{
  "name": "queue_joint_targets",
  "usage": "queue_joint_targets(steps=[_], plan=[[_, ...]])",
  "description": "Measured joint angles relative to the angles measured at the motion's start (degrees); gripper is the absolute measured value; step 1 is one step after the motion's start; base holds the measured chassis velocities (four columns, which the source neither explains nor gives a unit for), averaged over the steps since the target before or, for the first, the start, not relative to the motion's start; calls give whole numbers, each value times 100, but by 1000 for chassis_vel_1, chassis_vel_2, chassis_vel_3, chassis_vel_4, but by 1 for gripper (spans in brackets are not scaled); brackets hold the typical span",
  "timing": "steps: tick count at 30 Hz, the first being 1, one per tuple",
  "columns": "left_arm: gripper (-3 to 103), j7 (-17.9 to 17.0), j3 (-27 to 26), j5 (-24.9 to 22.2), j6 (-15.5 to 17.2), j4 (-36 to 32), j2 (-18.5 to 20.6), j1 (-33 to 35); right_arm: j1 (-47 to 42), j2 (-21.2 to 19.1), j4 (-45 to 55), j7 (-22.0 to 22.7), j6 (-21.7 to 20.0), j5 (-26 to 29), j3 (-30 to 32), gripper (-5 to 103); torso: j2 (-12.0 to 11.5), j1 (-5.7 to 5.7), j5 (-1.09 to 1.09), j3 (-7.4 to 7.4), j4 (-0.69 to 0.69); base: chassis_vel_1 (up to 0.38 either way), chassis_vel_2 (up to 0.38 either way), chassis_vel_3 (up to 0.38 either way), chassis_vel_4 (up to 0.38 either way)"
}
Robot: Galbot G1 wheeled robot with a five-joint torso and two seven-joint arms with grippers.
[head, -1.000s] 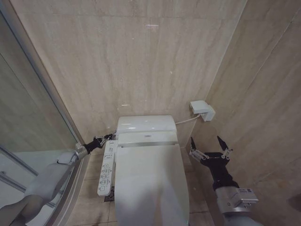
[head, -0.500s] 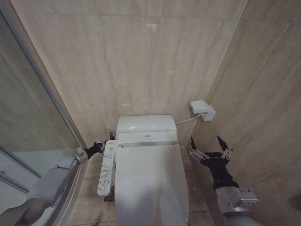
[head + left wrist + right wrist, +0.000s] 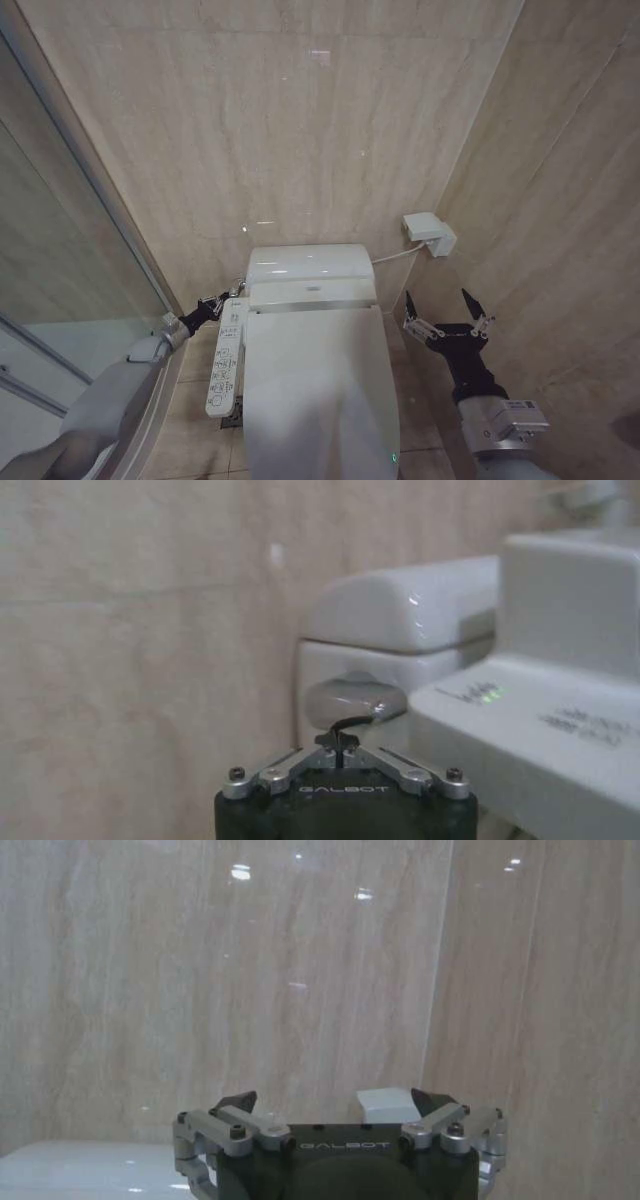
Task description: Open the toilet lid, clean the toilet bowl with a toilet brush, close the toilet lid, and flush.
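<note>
The toilet lid (image 3: 315, 390) lies shut over the seat, so the toilet bowl is hidden beneath it. The toilet brush is out of view. My left gripper (image 3: 222, 298) is at the left side of the white tank (image 3: 310, 265), just behind the control panel (image 3: 225, 360). In the left wrist view that gripper (image 3: 340, 742) is shut with nothing in it, its tips just short of a round grey flush knob (image 3: 352, 701) on the tank's side. My right gripper (image 3: 440, 305) hangs open to the right of the toilet, facing the wall; it appears again (image 3: 335, 1104) in the right wrist view.
A white wall box (image 3: 430, 235) with a cable sits right of the tank, near the room's corner. A glass shower screen (image 3: 70, 270) bounds the left side. Tiled walls stand close behind and to the right. A small green light (image 3: 395, 458) glows at the lid's front.
The left gripper drew back a little from the tank's side, then came forward toward it again. The right arm has not moved. The lid stays shut.
</note>
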Motion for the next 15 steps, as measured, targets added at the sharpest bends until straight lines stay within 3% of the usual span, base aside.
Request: queue_joint_targets(steps=[1,2,3,4,5,6,7,9,12,14,15], plan=[[0,0,0,0,0,0,0,0,0,0,0,0,0,0,0,100,0,0,0,0,0,0,0,0,0],[0,-687,-274,208,-4,-526,17,218,2,-9,-1,-3,-2,1,-2,100,1,0,0,-4,9,0,0,0,0],[0,-1237,-422,428,70,-844,23,339,-1,2,1,2,3,-1,-1,100,4,-5,20,-10,-16,37,10,47,57],[0,-1679,-500,571,138,-1074,23,438,-4,-3,-2,-1,-3,1,-2,100,6,-7,18,-10,-9,-5,53,47,57],[0,-1679,-500,571,138,-1074,23,438,-4,-3,-2,-1,-3,1,-2,100,6,-7,18,-10,-9,-5,53,47,57],[0,-2543,-586,795,406,-1485,15,618,-5,-1,-2,-1,-1,0,0,100,3,-4,1,-4,-5,0,0,0,0],[0,-2968,-622,849,560,-1727,5,697,-1,-1,-1,-1,-1,0,0,100,3,-2,-5,-4,-9,0,0,0,0],[0,-3691,-735,819,805,-2166,-25,845,0,-1,-1,0,-1,0,0,100,3,-4,17,-6,-3,0,0,0,0],[0,-3998,-775,684,903,-2462,-44,940,0,-1,-1,-1,-1,0,0,100,3,-3,-1,-4,-7,0,0,0,0],[0,-4405,-848,497,1018,-2906,-43,1080,0,-1,-1,0,-1,0,0,100,3,-3,10,-5,-2,0,0,0,0],[0,-4405,-848,497,1018,-2906,-43,1080,0,-1,-1,0,-1,0,0,100,3,-3,10,-5,-2,0,0,0,0]])
